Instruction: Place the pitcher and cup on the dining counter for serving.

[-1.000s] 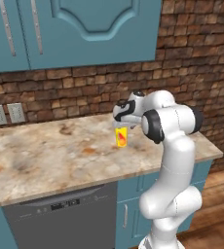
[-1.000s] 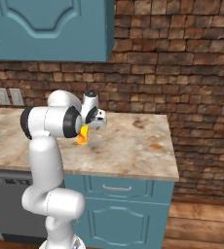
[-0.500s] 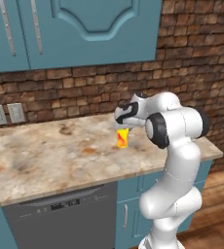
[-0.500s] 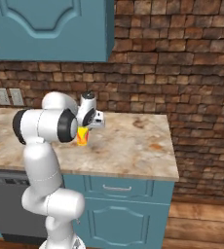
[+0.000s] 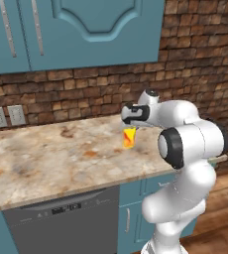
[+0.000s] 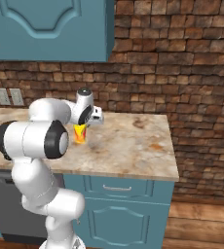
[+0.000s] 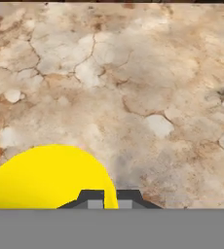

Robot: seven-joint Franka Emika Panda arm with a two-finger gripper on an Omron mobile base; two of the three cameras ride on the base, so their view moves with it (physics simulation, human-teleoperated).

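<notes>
The cup [image 5: 129, 137], small and yellow-orange with a red mark, is held just above the wall counter [image 5: 46, 158] near its right end. My gripper [image 5: 130, 127] points down over it and is shut on its rim. In the right base view the cup [image 6: 79, 134] shows just under the gripper [image 6: 83, 127], partly behind my upper arm. The hand view looks straight down: the cup's yellow inside [image 7: 46, 177] sits at the lower left, and its rim is pinched at the gripper [image 7: 110, 198] between the two dark tips. The pitcher and the dining counter are out of view.
The marbled counter top ends at a right edge [image 6: 172, 160] beside a brick wall [image 6: 192, 73]. Teal upper cabinets [image 5: 86, 30] hang above. A dishwasher [image 5: 61, 218] sits under the counter on the left, and outlets [image 5: 7, 116] are on the back wall.
The jaws are still shut on the cup's rim. The arm's elbow has shifted a little; the cup has moved and turned with the gripper.
</notes>
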